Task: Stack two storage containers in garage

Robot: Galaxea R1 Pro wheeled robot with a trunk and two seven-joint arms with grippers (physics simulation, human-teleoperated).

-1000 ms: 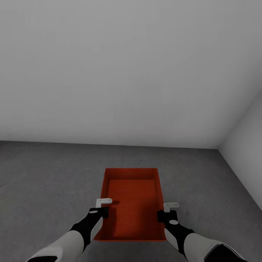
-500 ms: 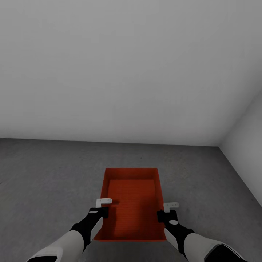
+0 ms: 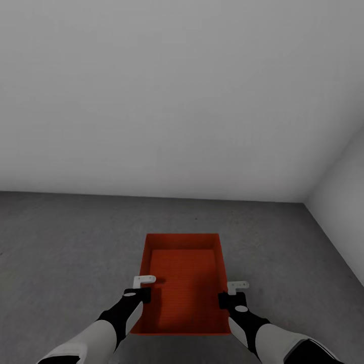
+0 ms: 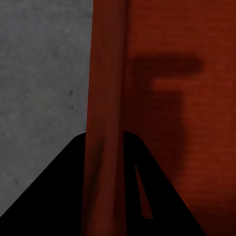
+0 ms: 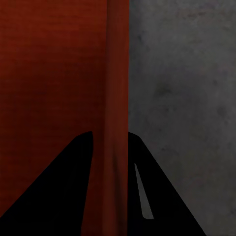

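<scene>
One storage container point(image 3: 184, 283), two hands point(image 3: 144, 289) point(image 3: 231, 293) gripping its walls

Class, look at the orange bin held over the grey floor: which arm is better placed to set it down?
Neither alone. The left claw straddles the container at its left wall, the right claw at its right wall, above the concrete floor. Lowering probably needs both together.

Orange-red storage container point(image 3: 184, 283), mottled dark grey floor point(image 3: 65, 242), plain pale grey walls point(image 3: 167, 96)
</scene>
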